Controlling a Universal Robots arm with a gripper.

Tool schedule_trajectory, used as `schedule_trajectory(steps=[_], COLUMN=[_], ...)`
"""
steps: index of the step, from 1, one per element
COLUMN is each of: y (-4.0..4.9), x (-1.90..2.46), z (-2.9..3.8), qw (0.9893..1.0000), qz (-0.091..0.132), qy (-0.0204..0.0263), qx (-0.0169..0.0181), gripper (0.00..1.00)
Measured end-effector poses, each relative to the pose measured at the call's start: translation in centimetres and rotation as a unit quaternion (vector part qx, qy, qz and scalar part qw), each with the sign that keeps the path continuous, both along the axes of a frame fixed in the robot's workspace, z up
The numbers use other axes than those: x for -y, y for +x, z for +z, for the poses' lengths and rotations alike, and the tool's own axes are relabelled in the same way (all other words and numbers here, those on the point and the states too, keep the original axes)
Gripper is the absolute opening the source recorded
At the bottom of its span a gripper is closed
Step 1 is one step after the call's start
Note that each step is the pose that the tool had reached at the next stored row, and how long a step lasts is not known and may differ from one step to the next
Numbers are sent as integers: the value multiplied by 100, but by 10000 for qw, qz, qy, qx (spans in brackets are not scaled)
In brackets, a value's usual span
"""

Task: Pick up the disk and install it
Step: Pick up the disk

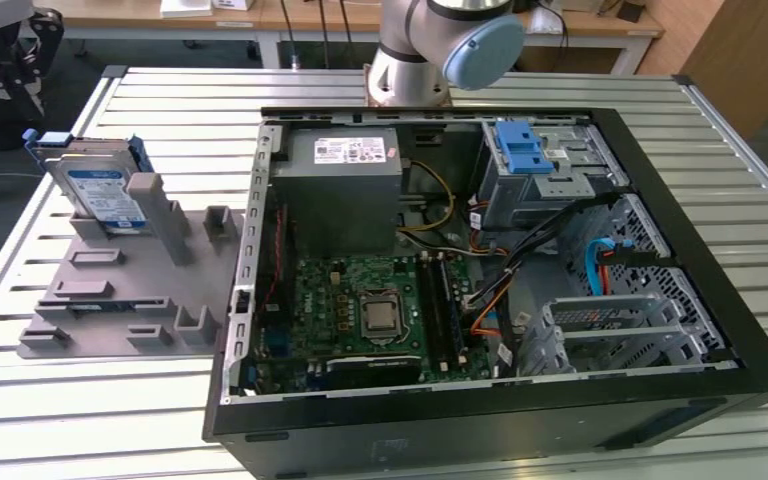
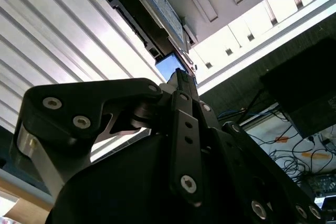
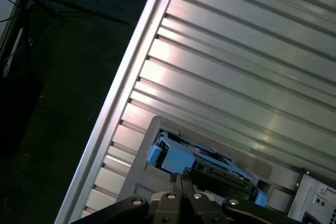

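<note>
Silver rectangular disk [image 1: 95, 180] with white-and-blue label [image 1: 104, 203] and blue plastic bracket [image 1: 88, 141] is standing on edge at the grey holder plate's [image 1: 131, 290] corner. The black gripper [image 3: 178, 180], tips pressed together and pinching nothing, is hovering clear of it.

The flat silver hard-drive disk [image 1: 96, 190] carries a white-and-blue label and a blue plastic bracket. The moulded fixture plate [image 1: 131, 290] is plain grey; the slatted metal table [image 1: 184, 120] shows pale silver stripes.

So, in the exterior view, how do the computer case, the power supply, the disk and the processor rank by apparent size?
Largest to smallest:
1. computer case
2. power supply
3. disk
4. processor
</note>
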State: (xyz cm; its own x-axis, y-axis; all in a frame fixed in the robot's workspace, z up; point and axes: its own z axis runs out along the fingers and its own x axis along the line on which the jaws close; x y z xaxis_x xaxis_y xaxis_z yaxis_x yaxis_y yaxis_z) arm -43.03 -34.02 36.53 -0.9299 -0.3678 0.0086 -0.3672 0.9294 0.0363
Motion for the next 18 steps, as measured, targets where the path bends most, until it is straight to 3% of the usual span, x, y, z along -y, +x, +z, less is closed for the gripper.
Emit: schedule_trajectory(steps=[6, 18], y=[0, 0], x=[0, 0], z=[0, 0], qw=[9997, 9977], qz=[238, 675], qy=[0, 0], qx=[0, 0], gripper=[11, 11])
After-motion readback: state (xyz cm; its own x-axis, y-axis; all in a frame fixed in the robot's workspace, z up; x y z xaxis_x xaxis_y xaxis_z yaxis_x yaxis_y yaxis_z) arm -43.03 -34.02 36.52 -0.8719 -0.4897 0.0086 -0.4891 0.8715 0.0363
